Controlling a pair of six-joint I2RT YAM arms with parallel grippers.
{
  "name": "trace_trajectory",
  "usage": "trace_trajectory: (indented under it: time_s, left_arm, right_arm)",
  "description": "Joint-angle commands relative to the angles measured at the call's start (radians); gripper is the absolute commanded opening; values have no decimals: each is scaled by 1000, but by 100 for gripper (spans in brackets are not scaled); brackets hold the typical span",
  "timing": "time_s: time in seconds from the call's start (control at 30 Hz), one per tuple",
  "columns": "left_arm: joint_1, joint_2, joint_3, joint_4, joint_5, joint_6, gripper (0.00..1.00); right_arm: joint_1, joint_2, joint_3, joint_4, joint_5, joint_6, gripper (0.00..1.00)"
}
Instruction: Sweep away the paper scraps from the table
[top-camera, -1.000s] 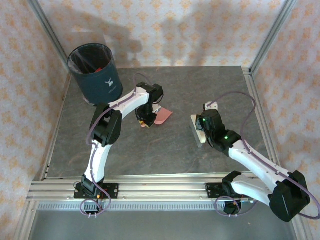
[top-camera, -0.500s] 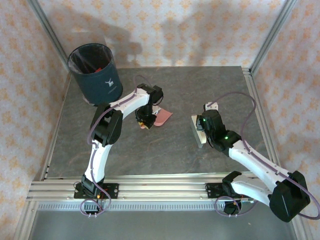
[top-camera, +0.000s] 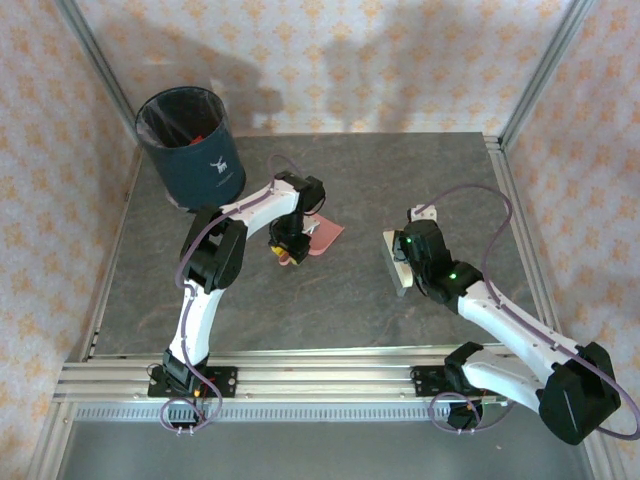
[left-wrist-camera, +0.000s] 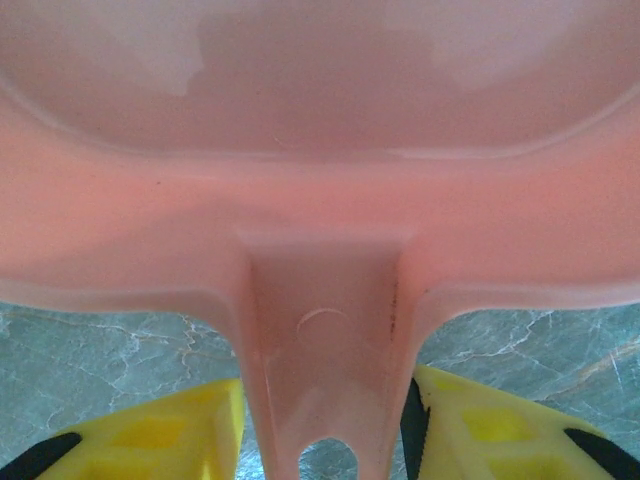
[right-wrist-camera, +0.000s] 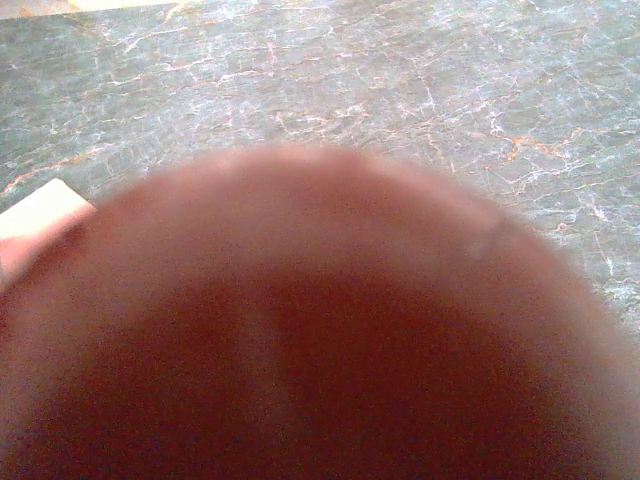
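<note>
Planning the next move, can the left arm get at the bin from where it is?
Probably yes. The bin stands at the table's far left corner, on the left arm's own side, nothing but that arm between it and the left gripper.

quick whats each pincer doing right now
left pincer: fingers on either side of the dustpan handle; clamped or loose, cannot tell
right pincer: closed, holding the brush
</note>
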Motion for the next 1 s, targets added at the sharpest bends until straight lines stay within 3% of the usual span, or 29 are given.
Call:
trace_trajectory:
  time_s: [0.0,0.33,0.97]
  left_arm:
    - [-10,-36,-9,-6,-28,9,47]
    - [-11,-196,-54,-26,-6,8,52]
    - [1,-781,-333,131,-136,-147,52]
  right_arm:
    - [-7,-15,-7,13,36,13,0]
    - [-9,11,29,37,30,-12,0]
    - [-18,228,241,128,12,-152,0]
